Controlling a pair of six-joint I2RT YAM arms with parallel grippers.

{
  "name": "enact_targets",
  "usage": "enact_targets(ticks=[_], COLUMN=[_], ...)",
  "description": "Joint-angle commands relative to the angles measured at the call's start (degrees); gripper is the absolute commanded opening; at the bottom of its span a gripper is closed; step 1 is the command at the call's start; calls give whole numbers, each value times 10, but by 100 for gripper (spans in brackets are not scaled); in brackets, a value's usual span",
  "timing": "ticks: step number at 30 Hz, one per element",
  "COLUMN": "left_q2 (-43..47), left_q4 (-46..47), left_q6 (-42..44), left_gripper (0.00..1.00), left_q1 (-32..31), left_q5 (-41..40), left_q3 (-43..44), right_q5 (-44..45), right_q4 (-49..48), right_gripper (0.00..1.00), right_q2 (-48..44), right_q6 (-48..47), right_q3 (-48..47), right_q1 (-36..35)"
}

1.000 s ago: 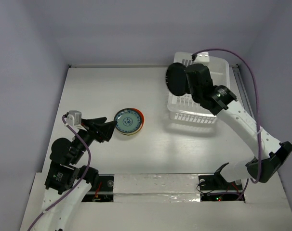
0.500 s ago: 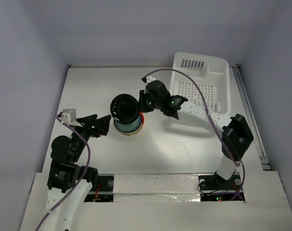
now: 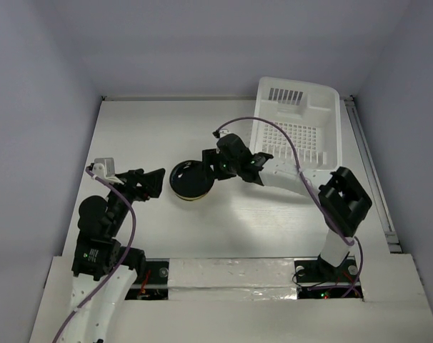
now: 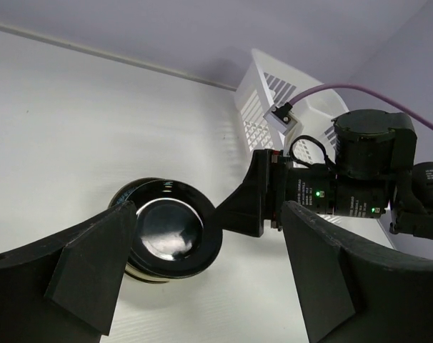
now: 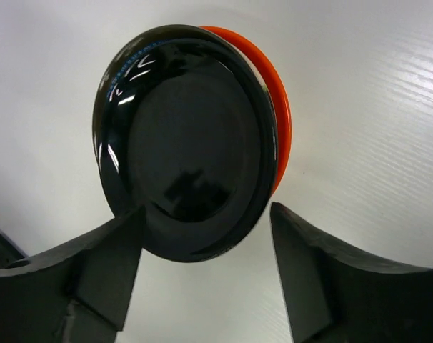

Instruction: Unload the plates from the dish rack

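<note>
With the black plate (image 3: 188, 177) on the blue patterned plate at 8 o'clock from the dish rack (image 3: 324, 96), and the right gripper (image 3: 211, 170) spread open at its 3 o'clock rim, nearer than the open left gripper (image 3: 156, 184) at 9 o'clock, probably calls for retreating toward 3 o'clock.

No text, brand, number or sign can be read in any of the views. The black plate (image 5: 191, 143) carries a few faint pale marks on its rim, at the upper left of the right wrist view, but they are too small and smeared to make out as letters. The small white camera housing at the end of the purple cable, at the upper middle of the left wrist view, shows no legible print.
</note>
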State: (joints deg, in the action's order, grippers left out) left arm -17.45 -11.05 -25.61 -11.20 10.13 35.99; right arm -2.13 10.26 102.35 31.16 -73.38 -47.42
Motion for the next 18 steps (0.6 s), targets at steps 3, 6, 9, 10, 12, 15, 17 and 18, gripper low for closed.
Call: enact_targets(ticks=[3,6,9,10,12,15,17,18], left_q2=[0,1,-6,-7,-10,-14,-14,-13], left_q4=[15,14,17,17,16,4,1,3], left_q6=[2,1,3,4,6,20,21,21], left_gripper=[80,80,81,81,81,82,82,82], left_q1=[9,9,9,9,9,9,9,9], left_q5=[-3,-6,1,1,7,5,2,8], left_q3=[4,4,7,7,13,38,61,69], right_q5=[51,71,94,104,131,198,234,243], right_q4=[0,9,6,5,10,-20,-64,-75], right_gripper=[79,80,76,66,38,0,0,0], right_q2=[-54,-86,-135,-150,-200,-285,-401,-442], right_q6=[-33,-44,-53,-56,-65,-88,-102,-106], right_q3=[-14,-6,14,18,28,62,119,139], right_q1=[-17,-22,-28,-34,-40,-64,-69,-69])
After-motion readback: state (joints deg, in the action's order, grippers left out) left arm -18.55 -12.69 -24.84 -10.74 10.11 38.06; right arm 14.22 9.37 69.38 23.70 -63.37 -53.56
